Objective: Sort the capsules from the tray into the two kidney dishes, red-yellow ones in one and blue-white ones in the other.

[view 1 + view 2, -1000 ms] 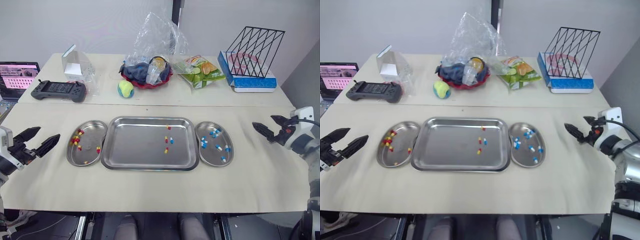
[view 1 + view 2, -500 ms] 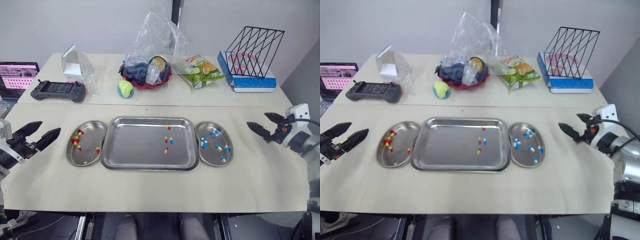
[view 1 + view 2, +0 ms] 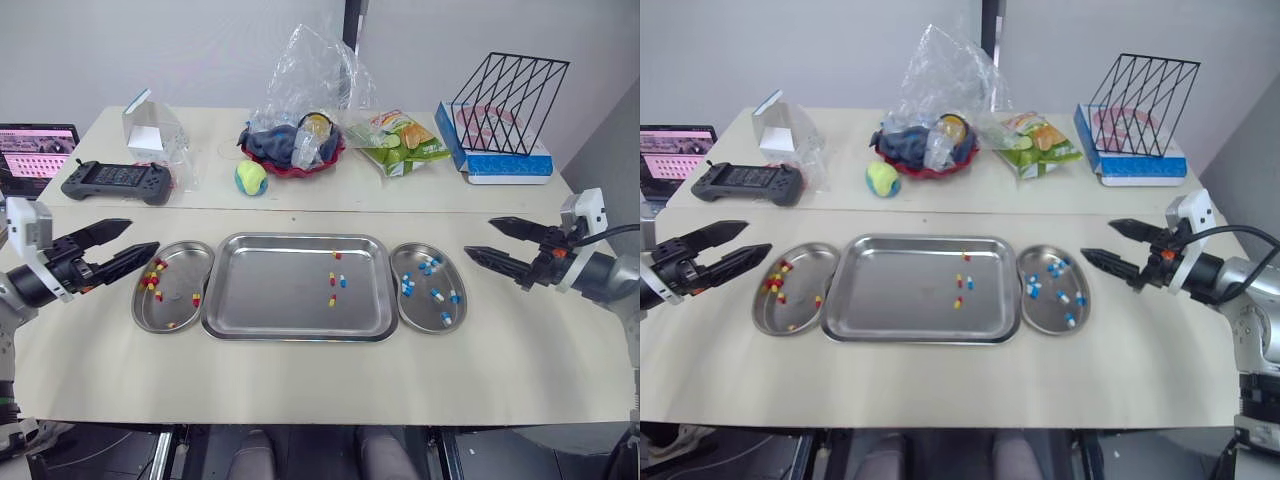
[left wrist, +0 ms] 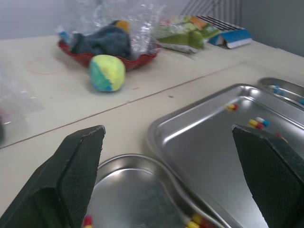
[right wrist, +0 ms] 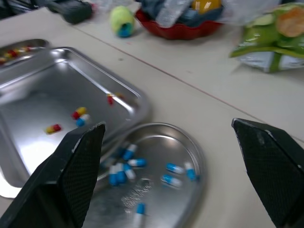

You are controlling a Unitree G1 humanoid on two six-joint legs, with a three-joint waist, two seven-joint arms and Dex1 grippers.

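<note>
Noted tray (image 3: 280,290) at middle of table (image 3: 300,375), with a kidney dish close against each short side. Counted four loose capsules (image 3: 332,279) in tray, right of centre: three red-yellow, one blue-white, the blue-white just beside a red-yellow.

Logged left kidney dish (image 3: 185,270) holding a scatter of red-yellow capsules (image 3: 152,279), and right kidney dish (image 3: 420,310) holding blue-white capsules (image 3: 428,266).

Found left tool (image 3: 143,236) spread wide and empty, above table just off outer end of left kidney dish, tips pointing toward it. Found right tool (image 3: 480,236) likewise wide and empty, near outer edge of right kidney dish, apart from it.

Saw at back of table: game controller (image 3: 117,181), ball (image 3: 251,178), plastic bag (image 3: 310,70), snack bag (image 3: 400,140).
</note>
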